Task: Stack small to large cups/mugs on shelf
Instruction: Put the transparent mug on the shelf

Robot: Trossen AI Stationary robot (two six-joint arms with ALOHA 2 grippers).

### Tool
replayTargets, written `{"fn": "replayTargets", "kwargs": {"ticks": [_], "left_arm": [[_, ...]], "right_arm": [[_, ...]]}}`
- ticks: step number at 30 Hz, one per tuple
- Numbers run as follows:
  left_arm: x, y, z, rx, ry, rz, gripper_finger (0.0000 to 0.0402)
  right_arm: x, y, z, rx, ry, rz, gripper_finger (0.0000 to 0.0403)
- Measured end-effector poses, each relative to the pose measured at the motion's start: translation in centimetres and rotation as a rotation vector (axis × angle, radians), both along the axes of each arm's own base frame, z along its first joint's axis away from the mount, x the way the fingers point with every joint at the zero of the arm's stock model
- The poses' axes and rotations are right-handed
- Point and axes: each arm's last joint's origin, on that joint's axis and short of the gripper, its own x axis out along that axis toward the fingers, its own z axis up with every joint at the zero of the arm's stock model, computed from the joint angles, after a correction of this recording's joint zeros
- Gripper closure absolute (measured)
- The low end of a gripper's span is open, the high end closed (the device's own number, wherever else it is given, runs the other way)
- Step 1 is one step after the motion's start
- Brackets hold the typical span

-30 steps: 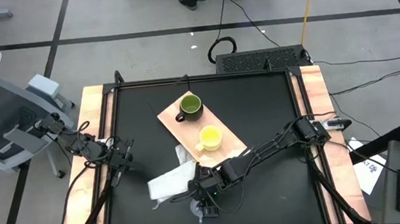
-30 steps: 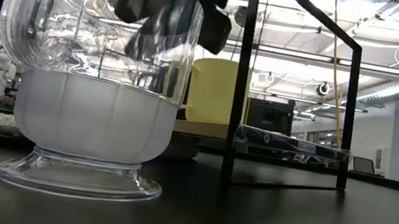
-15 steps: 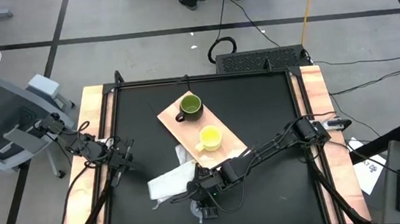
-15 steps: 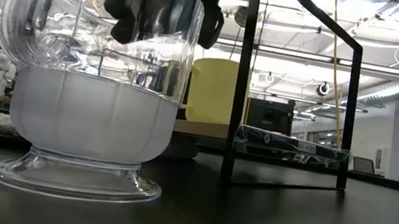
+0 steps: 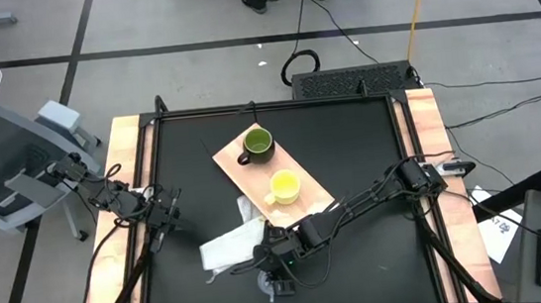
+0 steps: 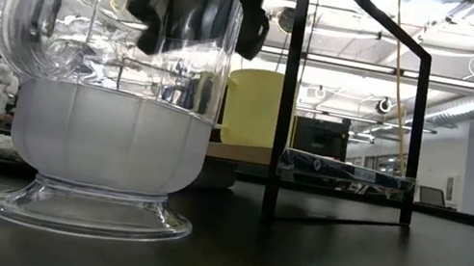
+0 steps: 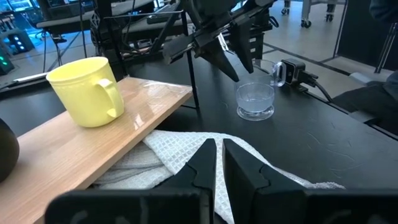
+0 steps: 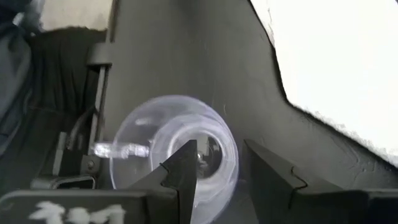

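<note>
The clear plastic cup point(image 8: 168, 152) stands upright on its foot on the black table near the front edge point(image 5: 269, 289). My right gripper point(image 8: 217, 165) comes slanting down onto it and is open around its wall. The dark green mug point(image 5: 256, 143) and the yellow mug point(image 5: 284, 185) stand on their bases on the light-wood shelf point(image 5: 237, 165), which lies slantwise across the table's middle. My left gripper point(image 5: 162, 217) waits shut at the table's left edge, touching nothing. My right gripper has one finger point(image 8: 183, 165) inside the cup and the other point(image 8: 273, 171) outside, with the cup's wall point(image 8: 235, 155) between them on the side away from the handle point(image 8: 121, 149). The fingers come slanting down from the far right. The cup stays upright with its foot point(image 6: 90, 215) on the table.
A white cloth point(image 5: 230, 247) lies between the shelf's near end and the cup, partly under the shelf point(image 7: 74, 149). A black frame runs around the table, with a post point(image 6: 286, 93) close behind the cup. A small camera point(image 7: 289, 71) sits on the table beside the cup.
In the low view, the dark finger seen through the cup has shifted a little toward the handle side. The cup has been nudged slightly the same way along the table and has stayed upright on its foot.
</note>
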Motion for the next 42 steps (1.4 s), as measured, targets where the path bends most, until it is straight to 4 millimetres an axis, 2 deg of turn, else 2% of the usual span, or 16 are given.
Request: {"fn": "replayTargets", "kwargs": {"ticks": [10,16,22,26,32,38,42], "left_arm": [[0.0,0.0,0.0,-0.003,0.001,0.000,0.0371],[0.0,0.0,0.0,-0.002,0.001,0.000,0.0371],[0.0,0.0,0.0,0.001,0.000,-0.001,0.0371],[0.0,0.0,0.0,0.001,0.000,-0.001,0.0371],[0.0,0.0,0.0,0.001,0.000,-0.001,0.0371],[0.0,0.0,0.0,0.001,-0.001,-0.001,0.0371],[0.0,0.0,0.0,0.000,-0.001,-0.001,0.0371]], "right_arm": [[-0.2,-0.1,-0.1,-0.014,0.020,0.000,0.0282],[0.1,0.1,-1.5,-0.020,0.047,-0.007,0.0282],[0.2,0.0,-1.7,-0.018,0.055,-0.018,0.0286],[0.2,-0.2,-1.6,-0.011,0.055,-0.034,0.0314],[0.3,-0.2,-1.6,-0.008,0.050,-0.039,0.0393],[0.5,-0.2,-1.1,-0.012,0.013,-0.060,0.0400],[0.4,-0.4,0.6,-0.026,-0.029,-0.078,0.0401]]}}
